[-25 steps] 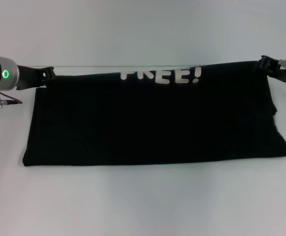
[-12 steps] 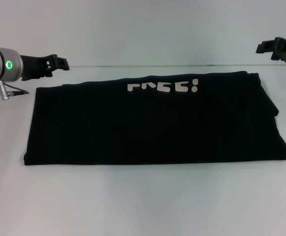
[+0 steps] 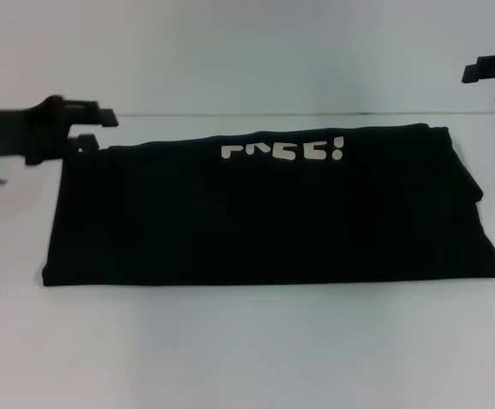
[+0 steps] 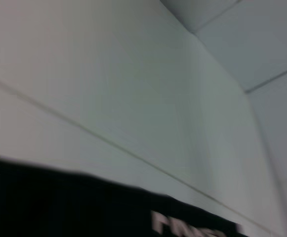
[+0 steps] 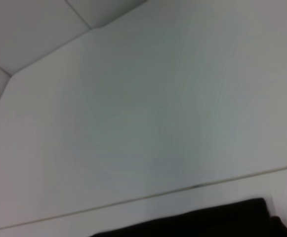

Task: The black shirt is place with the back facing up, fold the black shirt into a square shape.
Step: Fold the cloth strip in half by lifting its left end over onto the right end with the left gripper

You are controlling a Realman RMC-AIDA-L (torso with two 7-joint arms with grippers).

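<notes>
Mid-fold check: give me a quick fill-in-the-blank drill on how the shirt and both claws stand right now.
1. The black shirt lies folded into a wide ____ band on the white table.
2. The white lettering sits along the shirt's ____ edge.
3. The left claw hovers by the shirt's far-left corner, holding ____.
4. The right claw is raised clear of the shirt, with its fingers ____.

Missing words: flat; far; nothing; open

White table point(image 3: 247, 349) and wall point(image 3: 247, 51) before me.
My table's far edge meets the plain pale wall; ceiling panels point(image 4: 262, 44) with thin seams sit above that wall.
</notes>
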